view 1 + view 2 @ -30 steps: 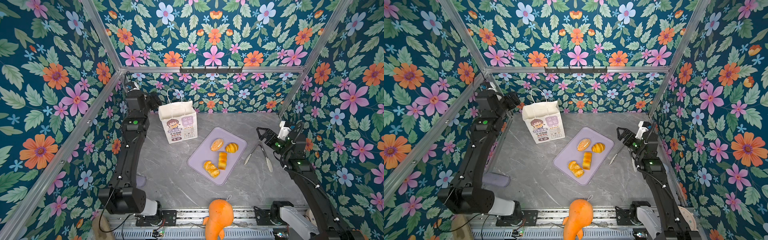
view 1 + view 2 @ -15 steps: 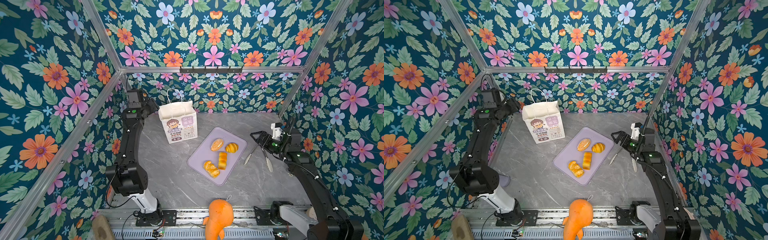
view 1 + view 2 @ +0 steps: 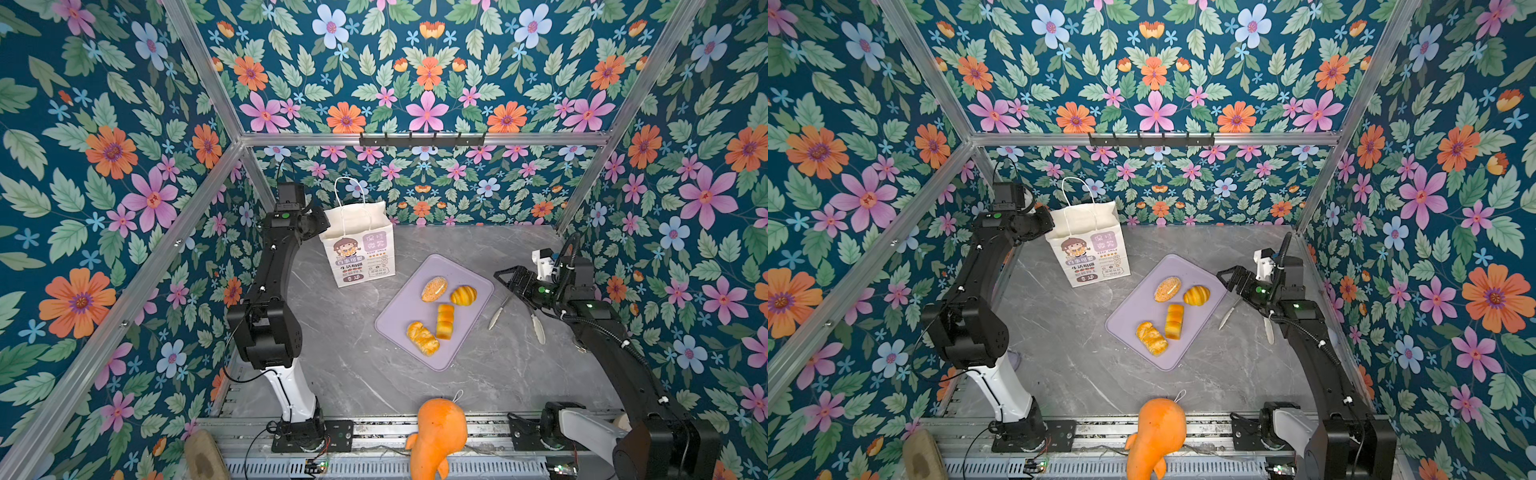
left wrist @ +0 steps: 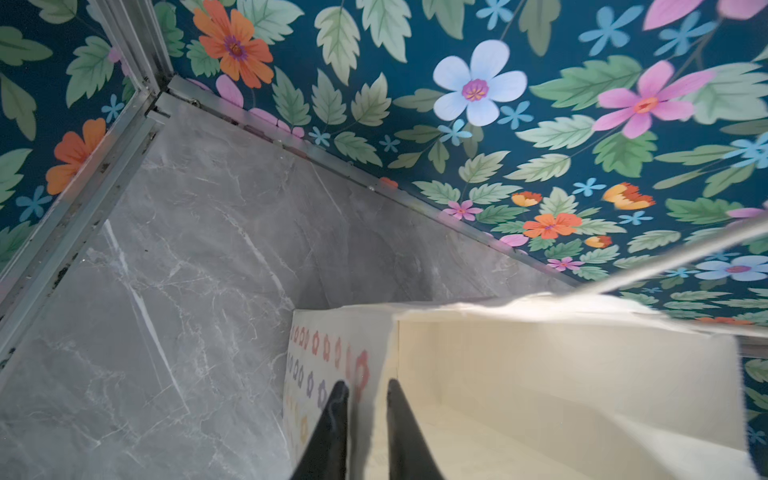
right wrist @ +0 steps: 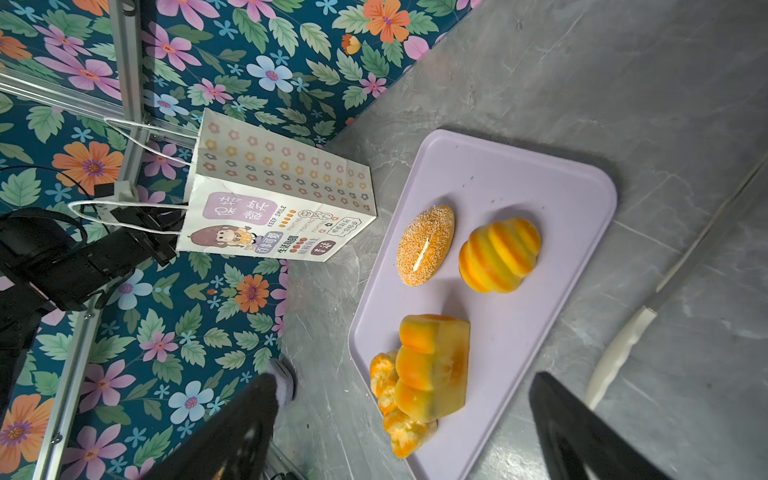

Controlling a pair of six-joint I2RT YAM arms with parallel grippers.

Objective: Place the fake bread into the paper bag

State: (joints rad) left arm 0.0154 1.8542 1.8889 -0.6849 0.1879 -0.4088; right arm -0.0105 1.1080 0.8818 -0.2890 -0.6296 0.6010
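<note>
The paper bag (image 3: 359, 245) is pinched at its wall by the left gripper (image 4: 365, 390) at upper left, while the fake bread (image 3: 463, 295) is found just left of the nearer, wide-spread right gripper (image 3: 500, 277).

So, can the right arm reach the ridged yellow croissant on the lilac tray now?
Probably yes: the right tool stands open just beside the lilac tray, and nothing lies between it and the ridged yellow croissant.
</note>
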